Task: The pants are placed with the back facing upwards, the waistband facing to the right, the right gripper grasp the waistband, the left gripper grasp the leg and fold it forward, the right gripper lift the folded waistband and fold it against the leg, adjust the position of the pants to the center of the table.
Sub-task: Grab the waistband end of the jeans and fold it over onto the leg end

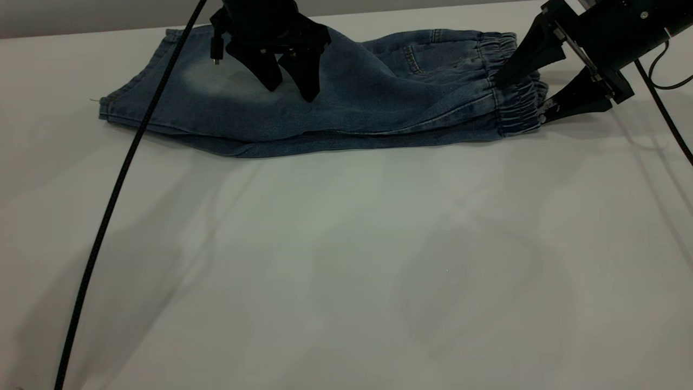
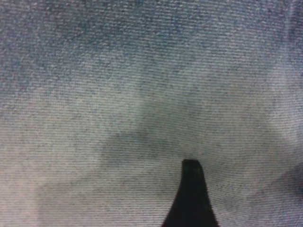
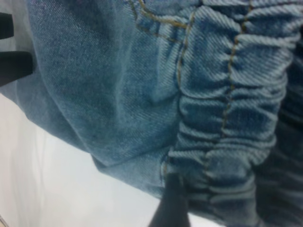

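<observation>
Reaching in from the right, my right gripper [image 1: 521,93] has its 2 jaws spread around the gathered waistband [image 1: 514,86] — 1 jaw lies on top of the elastic, the other sits low at the table [image 1: 346,260] just beside the waistband's near corner. I can't tell whether the low jaw touches the cloth. My right wrist view shows a dark fingertip [image 3: 171,203] against the ruffled denim edge. My left gripper [image 1: 292,81] points down over the middle of the pants [image 1: 325,103], its 2 narrow fingers parted, tips at or just above the faded pale patch; in the left wrist view 1 fingertip [image 2: 191,189] stands close over the weave. A thick black cable [image 1: 116,189] trails from that arm across the tabletop. The pants lie folded lengthwise at the far edge of the table — waistband right, hem [image 1: 108,105] left.
</observation>
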You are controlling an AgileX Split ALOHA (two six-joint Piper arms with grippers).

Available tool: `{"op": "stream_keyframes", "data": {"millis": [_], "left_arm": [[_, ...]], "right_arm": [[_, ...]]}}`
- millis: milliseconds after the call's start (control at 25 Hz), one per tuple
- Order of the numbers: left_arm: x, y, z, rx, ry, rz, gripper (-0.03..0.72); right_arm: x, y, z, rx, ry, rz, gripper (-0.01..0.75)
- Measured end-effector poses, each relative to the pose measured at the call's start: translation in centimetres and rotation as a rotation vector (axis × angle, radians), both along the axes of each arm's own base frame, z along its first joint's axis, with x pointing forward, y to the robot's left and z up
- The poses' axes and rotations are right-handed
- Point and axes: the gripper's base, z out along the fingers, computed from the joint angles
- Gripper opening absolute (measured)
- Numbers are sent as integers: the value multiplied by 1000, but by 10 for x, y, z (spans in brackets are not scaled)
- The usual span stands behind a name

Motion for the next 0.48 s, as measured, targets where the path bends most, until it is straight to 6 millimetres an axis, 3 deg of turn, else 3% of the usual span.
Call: {"op": "stream_keyframes", "data": {"millis": [160,360,480], "left_arm": [[0,0,0,0,0,0,508],[0,0,0,0,0,0,508],[0,0,0,0,0,0,508]], "right_arm": [[-1,-1,-1,-12,7,3,414],[-3,-2,-2,-36,8,36,82],[-3,-2,-2,-36,9,38,39]]}}
